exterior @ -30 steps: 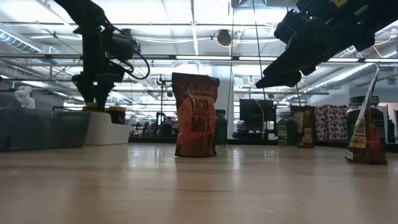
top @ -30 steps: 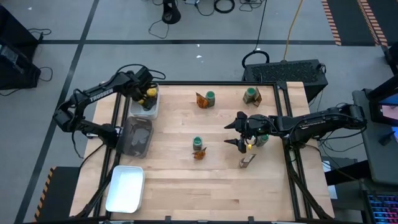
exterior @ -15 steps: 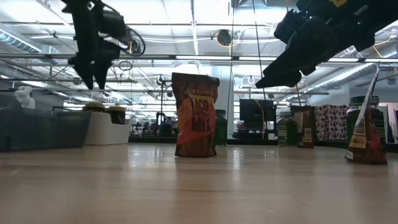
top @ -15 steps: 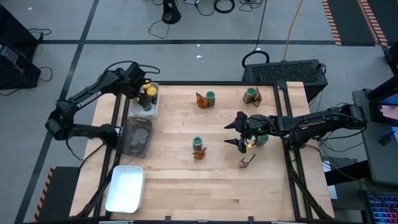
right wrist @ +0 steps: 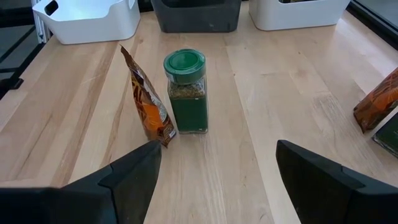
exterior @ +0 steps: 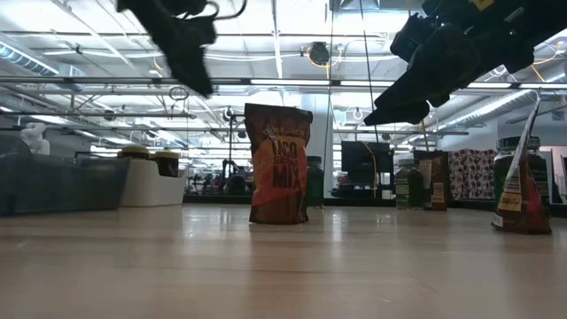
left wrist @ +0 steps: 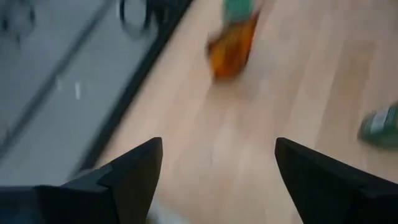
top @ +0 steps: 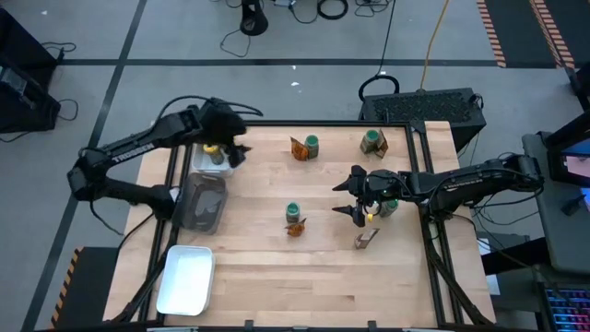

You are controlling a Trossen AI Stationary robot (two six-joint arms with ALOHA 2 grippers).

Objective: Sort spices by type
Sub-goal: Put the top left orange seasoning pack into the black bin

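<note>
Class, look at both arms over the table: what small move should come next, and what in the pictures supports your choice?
Probably the left gripper, open and empty beside the white tray holding yellow-lidded jars, should reach toward the packet and green-lidded jar nearest it. The right gripper hovers open over the table.

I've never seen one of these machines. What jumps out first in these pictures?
Two dark arms reach over a wooden table: the left gripper hangs open beside a white tray holding yellow-lidded jars, and the right gripper hovers open mid-table. In front of it stands a green-lidded jar beside an orange packet.
</note>
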